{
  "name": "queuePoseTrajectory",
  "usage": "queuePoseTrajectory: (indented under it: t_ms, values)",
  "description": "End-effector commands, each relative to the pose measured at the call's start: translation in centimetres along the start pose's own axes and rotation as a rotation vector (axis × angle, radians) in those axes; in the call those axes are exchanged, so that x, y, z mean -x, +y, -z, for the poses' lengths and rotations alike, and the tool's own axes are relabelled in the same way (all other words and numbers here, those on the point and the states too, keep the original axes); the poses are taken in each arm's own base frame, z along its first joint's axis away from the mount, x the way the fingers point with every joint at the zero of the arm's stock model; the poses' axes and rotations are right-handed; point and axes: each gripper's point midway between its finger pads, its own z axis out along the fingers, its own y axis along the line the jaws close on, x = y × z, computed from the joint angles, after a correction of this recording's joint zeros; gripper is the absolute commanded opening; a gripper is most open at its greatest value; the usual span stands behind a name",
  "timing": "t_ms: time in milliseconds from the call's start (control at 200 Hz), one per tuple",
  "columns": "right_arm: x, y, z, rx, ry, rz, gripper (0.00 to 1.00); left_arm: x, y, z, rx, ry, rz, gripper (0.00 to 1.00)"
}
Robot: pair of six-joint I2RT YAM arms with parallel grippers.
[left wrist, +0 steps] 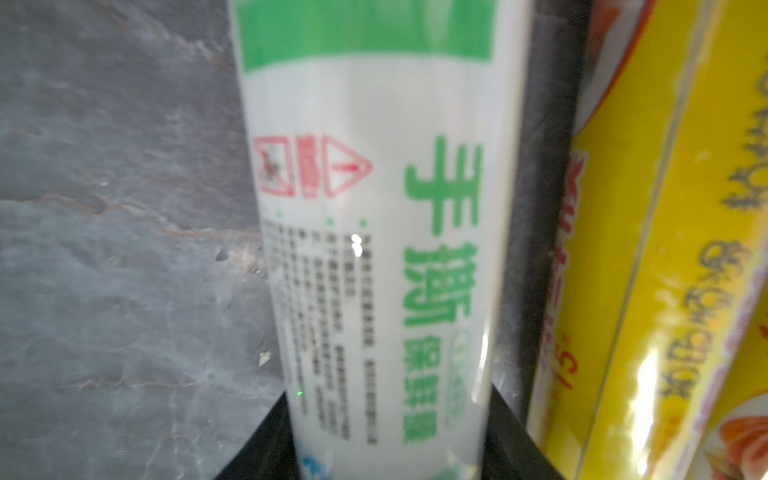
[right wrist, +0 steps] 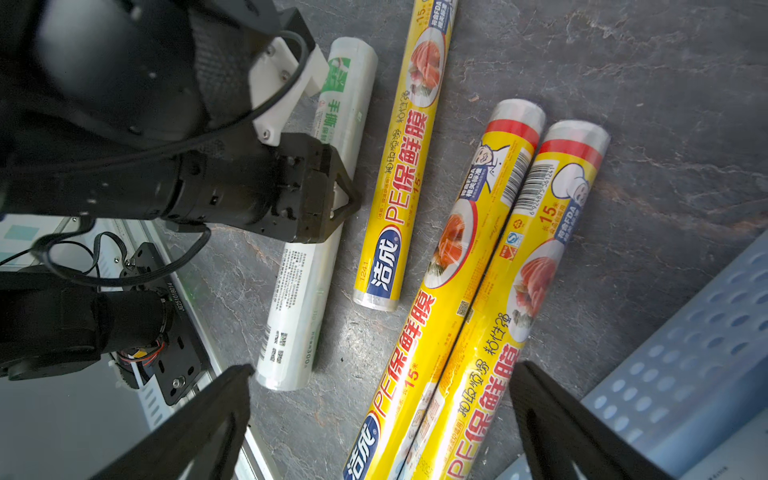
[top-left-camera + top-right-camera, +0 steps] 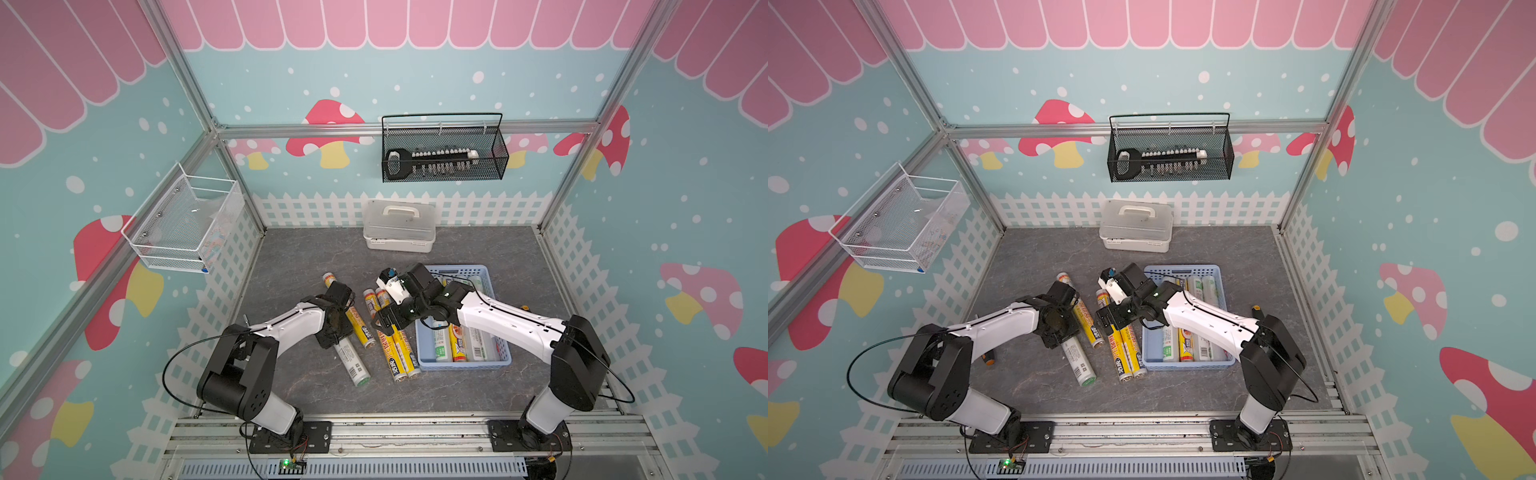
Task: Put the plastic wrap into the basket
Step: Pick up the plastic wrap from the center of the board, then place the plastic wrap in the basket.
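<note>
A white-and-green plastic wrap roll lies on the grey table. My left gripper is shut on it mid-length, one black finger against each side; the same grip shows in the right wrist view. A yellow roll lies beside it. Two more yellow rolls lie side by side against the light-blue basket. My right gripper hovers open over this pair, a finger on each side, and touches neither. Several rolls lie inside the basket.
A white lidded box with a handle stands at the back of the table. A black wire basket hangs on the back wall, a white wire basket on the left wall. A small orange-and-black item lies by the left arm.
</note>
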Motion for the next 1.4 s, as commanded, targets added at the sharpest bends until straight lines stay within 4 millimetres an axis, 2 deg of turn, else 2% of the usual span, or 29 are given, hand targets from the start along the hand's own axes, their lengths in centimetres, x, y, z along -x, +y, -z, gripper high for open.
queuePoseTrajectory:
  t_ms: [0, 125, 240, 380, 595, 815, 960, 1175, 1396]
  values:
    - [0.2, -0.4, 1.4, -0.044, -0.027, 0.016, 1.0, 1.4, -0.4, 3.6, -0.059, -0.098, -0.001, 0.22]
    - [0.5, -1.3, 3.0, -0.112, -0.074, 0.026, 1.0, 2.6, -2.7, 7.8, -0.179, -0.195, -0.001, 0.14]
    - [0.8, -2.9, 5.2, -0.215, -0.14, 0.006, 0.99, 2.3, -8.0, 12.2, -0.285, -0.295, -0.154, 0.12]
    - [0.8, -4.8, 8.3, -0.305, -0.221, -0.037, 1.0, 1.9, -12.6, 14.5, -0.368, -0.294, -0.203, 0.11]
    - [-0.9, -8.1, 11.9, -0.302, -0.308, -0.202, 1.0, -0.2, -21.1, 17.6, -0.488, -0.286, -0.391, 0.11]
    - [-3.5, -11.5, 14.7, -0.338, -0.347, -0.315, 0.99, -2.6, -27.5, 17.9, -0.569, -0.225, -0.491, 0.11]
    - [-5.2, -12.8, 15.9, -0.385, -0.363, -0.342, 0.99, -3.9, -30.2, 17.3, -0.594, -0.187, -0.536, 0.1]
    - [-7.0, -14.5, 17.4, -0.423, -0.384, -0.386, 0.99, -4.5, -32.0, 16.1, -0.565, -0.156, -0.556, 0.11]
    - [-7.7, -14.7, 17.3, -0.402, -0.362, -0.39, 1.0, -4.9, -32.0, 12.8, -0.426, -0.121, -0.562, 0.12]
